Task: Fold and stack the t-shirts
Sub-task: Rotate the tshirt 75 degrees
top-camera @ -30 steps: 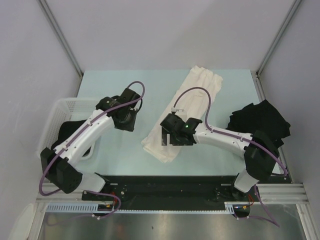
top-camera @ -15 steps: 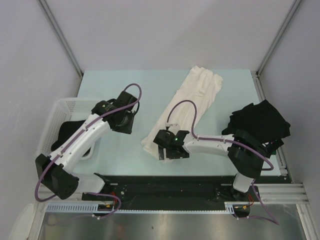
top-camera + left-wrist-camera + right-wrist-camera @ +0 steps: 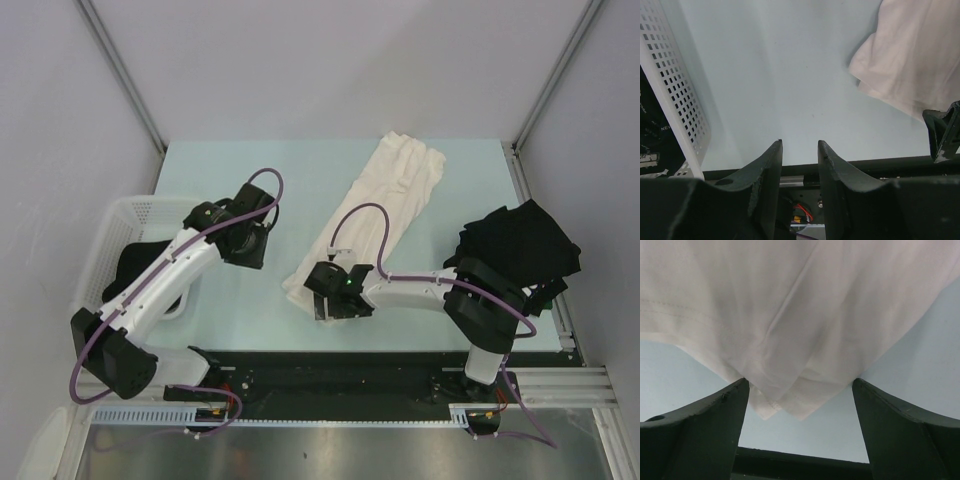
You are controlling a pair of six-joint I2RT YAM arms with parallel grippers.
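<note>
As the cream shirt (image 3: 805, 315) is limp, the right claw (image 3: 799, 385), jaws apart, should pinch its near corner; left claw (image 3: 800, 145) parted, empty.

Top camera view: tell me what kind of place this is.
Most likely a robotics lab test cell: two robot arms bolted at the edge of a pale table, plain white panels on metal posts around it, a cream t-shirt laid out.
</note>
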